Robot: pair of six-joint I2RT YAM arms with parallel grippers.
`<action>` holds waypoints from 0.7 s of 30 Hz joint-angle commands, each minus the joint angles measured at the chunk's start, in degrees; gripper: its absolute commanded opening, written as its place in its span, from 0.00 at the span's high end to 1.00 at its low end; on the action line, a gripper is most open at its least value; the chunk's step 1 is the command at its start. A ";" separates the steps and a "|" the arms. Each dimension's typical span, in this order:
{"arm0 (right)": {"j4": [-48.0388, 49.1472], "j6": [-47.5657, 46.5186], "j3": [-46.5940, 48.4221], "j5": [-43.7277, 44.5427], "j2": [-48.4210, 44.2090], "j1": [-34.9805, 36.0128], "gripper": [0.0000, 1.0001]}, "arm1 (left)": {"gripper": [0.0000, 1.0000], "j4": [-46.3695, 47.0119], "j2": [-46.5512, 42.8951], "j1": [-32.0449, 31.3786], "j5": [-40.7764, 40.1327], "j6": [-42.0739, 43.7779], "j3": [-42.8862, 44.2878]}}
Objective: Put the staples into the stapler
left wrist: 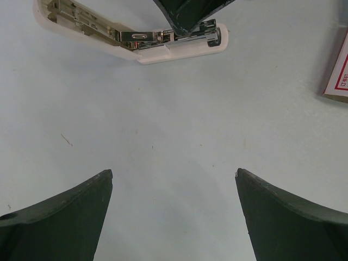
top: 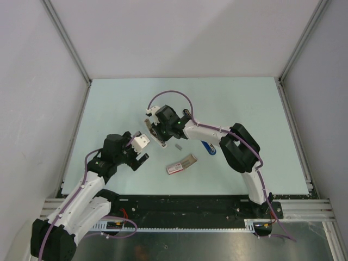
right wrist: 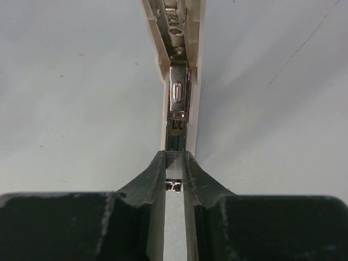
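The stapler (top: pixel 150 126) lies swung open on the table, a white body with its metal channel (right wrist: pixel 178 92) facing up; it also crosses the top of the left wrist view (left wrist: pixel 179 51). My right gripper (top: pixel 158 132) hangs over the channel's near end, shut (right wrist: pixel 174 163) on a short silvery strip of staples (right wrist: pixel 174 167) that sits just above the channel. The pink-and-white staple box (top: pixel 181 164) lies near the table's middle and shows at the left wrist view's right edge (left wrist: pixel 340 70). My left gripper (top: pixel 140 161) hovers open (left wrist: pixel 174 174) over bare table, short of the stapler.
A slim blue object (top: pixel 208 148) lies partly under the right forearm. A small grey piece (top: pixel 178 145) rests between the stapler and the box. Grey walls close in the table on three sides.
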 commanded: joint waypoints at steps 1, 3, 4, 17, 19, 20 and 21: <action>0.34 1.07 2.93 0.34 0.78 0.36 0.94 | 0.01 1.66 -0.55 0.56 0.27 0.64 -0.33; 0.28 1.19 2.95 0.36 0.83 0.45 0.94 | 0.00 1.62 -0.54 0.57 0.36 0.60 -0.33; 0.29 1.21 3.00 0.36 0.89 0.42 0.94 | 0.01 1.61 -0.57 0.53 0.40 0.62 -0.33; 0.04 1.15 3.14 0.88 1.43 0.55 0.94 | 0.00 1.61 -0.72 0.63 0.46 0.62 -0.33; 0.08 1.14 3.14 0.89 1.50 0.54 0.94 | 0.00 1.65 -0.76 0.66 0.50 0.64 -0.33; 0.05 1.14 3.14 0.89 1.53 0.55 0.94 | 0.01 1.63 -0.72 0.66 0.51 0.59 -0.33; 0.08 1.14 3.09 0.89 1.54 0.56 0.94 | 0.00 1.62 -0.70 0.62 0.51 0.62 -0.33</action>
